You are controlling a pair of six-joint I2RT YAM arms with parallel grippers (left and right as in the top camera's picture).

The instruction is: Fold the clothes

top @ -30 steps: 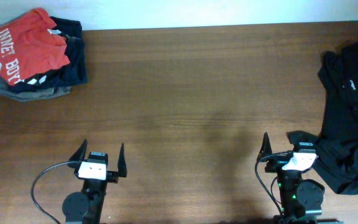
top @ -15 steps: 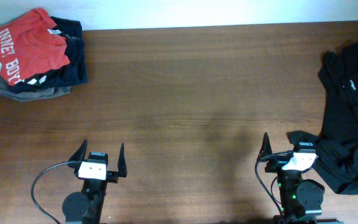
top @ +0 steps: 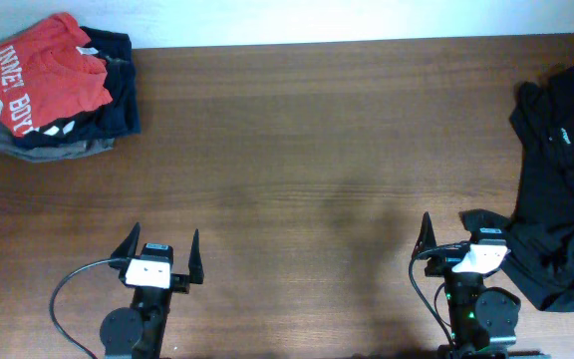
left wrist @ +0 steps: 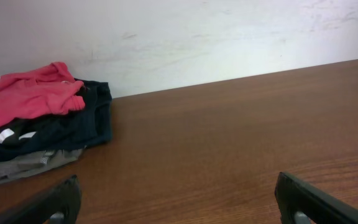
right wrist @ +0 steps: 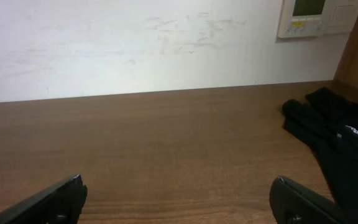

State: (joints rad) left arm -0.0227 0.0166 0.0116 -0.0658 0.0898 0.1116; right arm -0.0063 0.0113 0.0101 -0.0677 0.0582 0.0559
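The clothes, an orange-red T-shirt (top: 46, 70) with white lettering, lie folded on top of a dark pile at the table's far left corner; the left wrist view shows the T-shirt (left wrist: 27, 96) at its left edge. My left gripper (top: 161, 244) rests open at the near left, far from the shirt, with only bare wood between its fingers (left wrist: 55, 202). At the near right my right gripper (top: 456, 231) is open too, nothing in it, and its right side hovers above black cloth. In the right wrist view its fingertips (right wrist: 61, 198) frame bare table.
A dark navy and grey folded pile (top: 68, 135) sits under the red shirt. A loose black garment (top: 561, 189) sprawls along the right edge, reaching beside the right gripper. A white wall (right wrist: 135, 43) runs behind the brown wooden table (top: 307, 150).
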